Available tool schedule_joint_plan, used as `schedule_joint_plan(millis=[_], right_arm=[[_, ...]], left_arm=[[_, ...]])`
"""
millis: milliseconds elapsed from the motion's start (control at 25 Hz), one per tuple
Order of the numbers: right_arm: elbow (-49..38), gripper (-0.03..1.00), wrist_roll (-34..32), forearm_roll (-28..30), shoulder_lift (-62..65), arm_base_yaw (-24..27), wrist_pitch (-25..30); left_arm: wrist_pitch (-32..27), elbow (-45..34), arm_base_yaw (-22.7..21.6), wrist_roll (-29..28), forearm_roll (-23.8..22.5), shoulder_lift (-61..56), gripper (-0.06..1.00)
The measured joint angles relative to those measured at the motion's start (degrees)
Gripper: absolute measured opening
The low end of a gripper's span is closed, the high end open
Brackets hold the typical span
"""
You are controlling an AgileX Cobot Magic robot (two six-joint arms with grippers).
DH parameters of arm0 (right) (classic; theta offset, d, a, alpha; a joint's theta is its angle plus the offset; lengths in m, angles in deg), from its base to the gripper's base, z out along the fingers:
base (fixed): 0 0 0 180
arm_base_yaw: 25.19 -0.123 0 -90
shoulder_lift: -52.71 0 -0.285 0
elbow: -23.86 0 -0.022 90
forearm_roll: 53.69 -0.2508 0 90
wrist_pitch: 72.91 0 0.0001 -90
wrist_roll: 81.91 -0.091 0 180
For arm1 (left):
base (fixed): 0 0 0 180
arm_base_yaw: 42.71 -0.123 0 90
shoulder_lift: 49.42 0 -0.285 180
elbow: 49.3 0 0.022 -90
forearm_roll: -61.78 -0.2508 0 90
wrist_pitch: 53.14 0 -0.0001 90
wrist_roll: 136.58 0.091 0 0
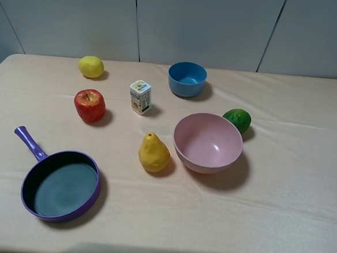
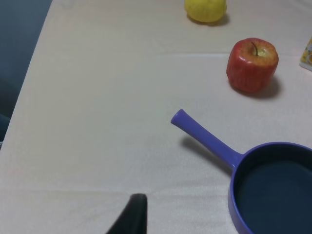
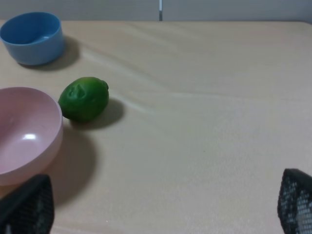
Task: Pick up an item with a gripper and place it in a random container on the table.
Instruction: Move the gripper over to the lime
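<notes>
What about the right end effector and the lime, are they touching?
Apart. In the right wrist view, a stretch of bare table separates the lime from the right end effector, whose fingers are spread wide with nothing between them.

The table [image 1: 290, 199] holds two bowls: one blue bowl [image 1: 187, 79] near its far edge and one pink bowl [image 1: 207, 142]. There is one purple frying pan [image 1: 60, 182] toward the near left corner, one small carton [image 1: 140, 97], and four fruits: one lemon [image 1: 91, 66], one red apple [image 1: 89, 105], one yellow pear [image 1: 153, 154] and one lime [image 1: 237, 120].
</notes>
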Motion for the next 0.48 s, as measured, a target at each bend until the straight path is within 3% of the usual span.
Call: schedule_joint_plan(millis=[480], right_arm=[[0.00,0.69,0.00,-0.11,0.00,0.00,0.00]], left_arm=[[0.00,0.00,0.00,0.00,0.00,0.00,0.97]])
